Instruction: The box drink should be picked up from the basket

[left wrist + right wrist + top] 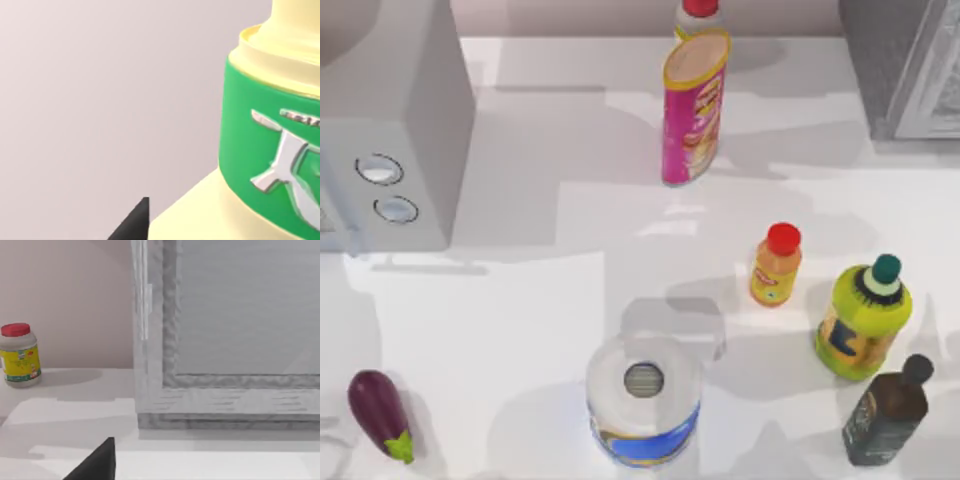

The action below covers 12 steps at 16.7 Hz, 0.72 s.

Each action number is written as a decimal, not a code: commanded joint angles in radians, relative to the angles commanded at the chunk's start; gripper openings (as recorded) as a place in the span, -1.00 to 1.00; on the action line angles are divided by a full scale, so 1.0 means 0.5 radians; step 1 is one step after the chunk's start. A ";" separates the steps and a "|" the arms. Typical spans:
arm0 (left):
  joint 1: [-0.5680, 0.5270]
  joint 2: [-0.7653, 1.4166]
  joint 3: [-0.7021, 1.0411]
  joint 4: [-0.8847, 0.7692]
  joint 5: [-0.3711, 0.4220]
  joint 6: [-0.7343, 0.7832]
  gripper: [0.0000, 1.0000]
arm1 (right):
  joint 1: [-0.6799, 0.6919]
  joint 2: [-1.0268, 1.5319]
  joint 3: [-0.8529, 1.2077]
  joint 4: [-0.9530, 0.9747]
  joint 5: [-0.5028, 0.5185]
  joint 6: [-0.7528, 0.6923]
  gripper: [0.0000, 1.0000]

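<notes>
Our left claw's wrist view has the box drink [265,165] close up, edges cut off, white logo on its green band unreadable; claw state: we cannot tell

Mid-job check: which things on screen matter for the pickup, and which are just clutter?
Job: box drink, close before the left wrist camera.

Clutter: chips can, orange bottle, yellow-green bottle, dark bottle, paper roll, eggplant, microwave.
</notes>
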 joint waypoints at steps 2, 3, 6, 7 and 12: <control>-0.005 0.029 0.194 -0.175 0.024 0.000 -1.00 | 0.000 0.000 0.000 0.000 0.000 0.000 1.00; -0.008 0.046 0.284 -0.254 0.040 -0.001 -1.00 | 0.000 0.000 0.000 0.000 0.000 0.000 1.00; -0.018 0.094 0.482 -0.430 0.087 -0.004 -1.00 | 0.000 0.000 0.000 0.000 0.000 0.000 1.00; -0.020 0.104 0.513 -0.459 0.097 -0.005 -1.00 | 0.000 0.000 0.000 0.000 0.000 0.000 1.00; -0.011 0.096 0.517 -0.462 0.096 -0.002 -1.00 | 0.000 0.000 0.000 0.000 0.000 0.000 1.00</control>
